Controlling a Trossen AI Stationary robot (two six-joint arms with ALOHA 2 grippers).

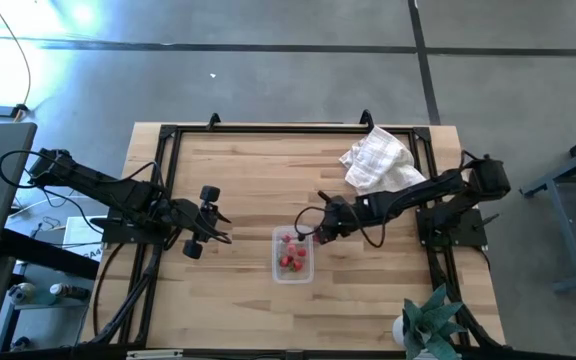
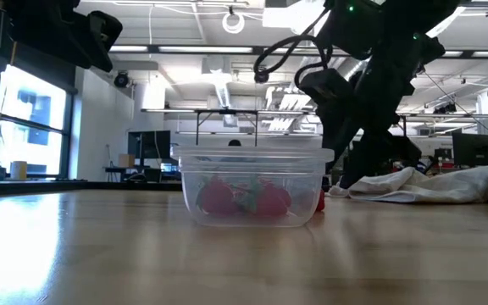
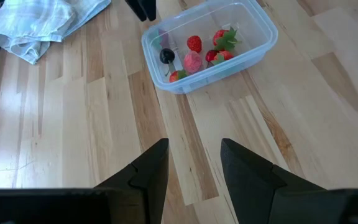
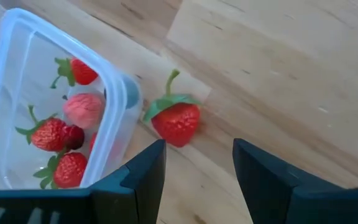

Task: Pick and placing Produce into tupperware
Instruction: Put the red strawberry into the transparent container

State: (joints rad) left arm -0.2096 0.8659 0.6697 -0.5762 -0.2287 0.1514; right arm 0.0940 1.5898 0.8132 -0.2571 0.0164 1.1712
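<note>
The clear tupperware stands on the wooden table near its middle. It holds several red strawberries with green tops, a pale pink one and a dark berry. One more strawberry lies on its side on the table, just outside the container's far right corner. My right gripper hangs open a little above this strawberry, slanting down, a finger on each side, touching nothing. My left gripper stands open above the table to the container's left, with nothing between its fingers.
A crumpled white checked cloth lies at the table's far right. A potted green plant stands at the near right corner. A black frame runs around the table's edges. Bare wood lies between my left gripper and the container.
</note>
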